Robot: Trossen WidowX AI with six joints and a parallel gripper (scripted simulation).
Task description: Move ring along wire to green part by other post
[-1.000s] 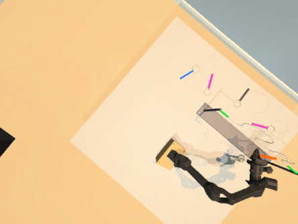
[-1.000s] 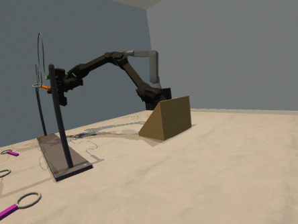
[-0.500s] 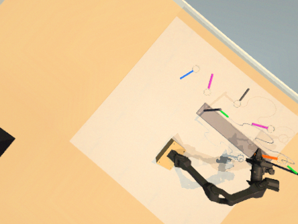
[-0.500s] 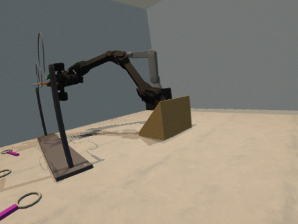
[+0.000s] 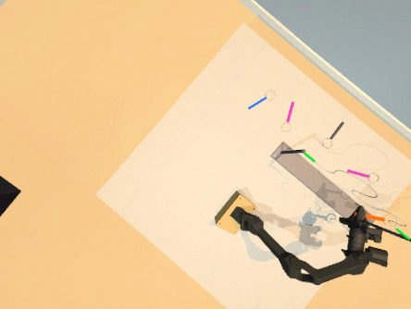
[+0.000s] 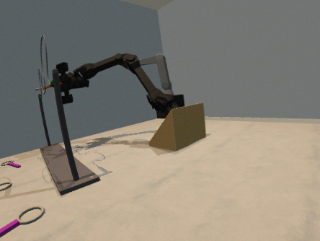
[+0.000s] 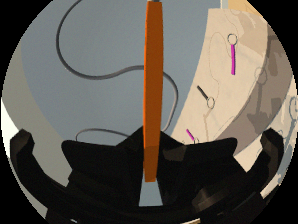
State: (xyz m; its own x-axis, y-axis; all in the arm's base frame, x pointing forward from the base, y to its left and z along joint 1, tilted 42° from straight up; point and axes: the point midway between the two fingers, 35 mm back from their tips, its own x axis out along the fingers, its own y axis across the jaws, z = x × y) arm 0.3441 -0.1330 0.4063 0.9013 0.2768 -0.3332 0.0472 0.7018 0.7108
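My gripper [image 5: 361,217] [image 6: 58,85] [image 7: 148,129] is shut on the lower end of the orange handle [image 5: 375,217] [image 6: 46,87] [image 7: 153,83] and holds it up in the air. The handle's ring [image 6: 39,77] is at the far tip, beside the top of the far post [image 6: 43,119]. It is close to the green wire part [image 5: 403,234] [image 6: 40,97] at that post. The thin grey wire [image 6: 44,54] [image 7: 93,72] loops and curls close by. The other green part [image 5: 309,156] is at the near post [image 5: 292,151] [image 6: 65,130]. I cannot tell whether the ring touches the wire.
The posts stand on a grey base plate [image 5: 305,176] [image 6: 58,166]. A tan wedge [image 5: 229,217] [image 6: 184,124] sits at the arm's base. Spare rings lie on the mat, with a blue handle [image 5: 257,103], magenta handles [image 5: 290,111] [image 5: 358,173] [image 6: 9,227] and a dark handle [image 5: 337,130].
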